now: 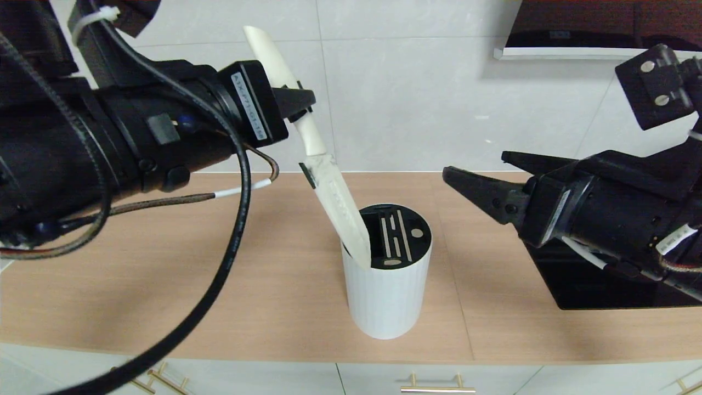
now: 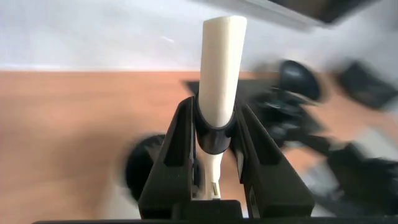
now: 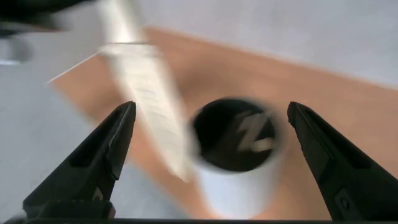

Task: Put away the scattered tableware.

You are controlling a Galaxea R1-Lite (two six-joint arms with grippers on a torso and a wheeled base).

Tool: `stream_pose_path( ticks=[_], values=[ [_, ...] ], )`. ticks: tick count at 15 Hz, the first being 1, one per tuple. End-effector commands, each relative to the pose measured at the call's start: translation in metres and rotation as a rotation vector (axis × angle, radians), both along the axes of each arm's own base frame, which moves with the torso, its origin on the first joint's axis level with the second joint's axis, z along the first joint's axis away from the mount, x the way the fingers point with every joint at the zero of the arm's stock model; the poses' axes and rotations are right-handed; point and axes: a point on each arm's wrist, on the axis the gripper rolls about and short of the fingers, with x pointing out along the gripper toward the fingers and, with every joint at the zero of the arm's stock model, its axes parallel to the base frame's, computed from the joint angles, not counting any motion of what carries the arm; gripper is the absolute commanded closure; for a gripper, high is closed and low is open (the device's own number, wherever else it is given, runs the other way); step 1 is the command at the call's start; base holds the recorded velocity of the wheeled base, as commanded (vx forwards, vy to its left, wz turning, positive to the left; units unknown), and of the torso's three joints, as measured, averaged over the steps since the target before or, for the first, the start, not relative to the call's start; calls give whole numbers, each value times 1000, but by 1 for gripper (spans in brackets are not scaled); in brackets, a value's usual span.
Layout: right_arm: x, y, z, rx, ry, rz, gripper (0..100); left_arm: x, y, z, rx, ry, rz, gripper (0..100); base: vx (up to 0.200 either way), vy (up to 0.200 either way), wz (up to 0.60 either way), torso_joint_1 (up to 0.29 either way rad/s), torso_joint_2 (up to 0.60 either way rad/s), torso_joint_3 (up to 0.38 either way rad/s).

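A white ceramic knife with a cream handle hangs tilted, blade down, its tip at the rim of a white cylindrical holder with a black slotted top. My left gripper is shut on the knife's handle, above and left of the holder. My right gripper stands open to the right of the holder, a little above its top, nothing between its fingers. The holder and the knife blade lie ahead of it.
The holder stands on a light wooden countertop against a white tiled wall. A black cooktop is set in the counter under my right arm. Drawer handles line the cabinet front below.
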Motion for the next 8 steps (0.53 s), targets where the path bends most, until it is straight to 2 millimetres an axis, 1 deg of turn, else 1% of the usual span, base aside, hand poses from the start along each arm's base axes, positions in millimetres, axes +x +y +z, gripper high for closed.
stream_pose_path(
  ticks=[1, 2, 4, 6, 8],
  values=[
    [3, -13, 5, 15, -15, -50, 0, 0, 3, 26, 31, -5, 96, 100, 0, 0, 0, 0, 0, 0],
    [2, -19, 8, 23, -24, -68, 0, 1, 2, 36, 44, 6, 136, 100, 0, 0, 0, 0, 0, 0],
    [5, -29, 12, 35, -38, -108, 0, 0, -6, 45, 75, 35, 175, 100, 0, 0, 0, 0, 0, 0],
    [8, -35, 13, 39, -43, -133, 0, 6, -13, 44, 128, 43, 220, 100, 0, 0, 0, 0, 0, 0],
    [9, -35, 13, 37, -41, -137, 0, 14, -20, 37, 180, 47, 269, 100, 0, 0, 0, 0, 0, 0]
  ],
)
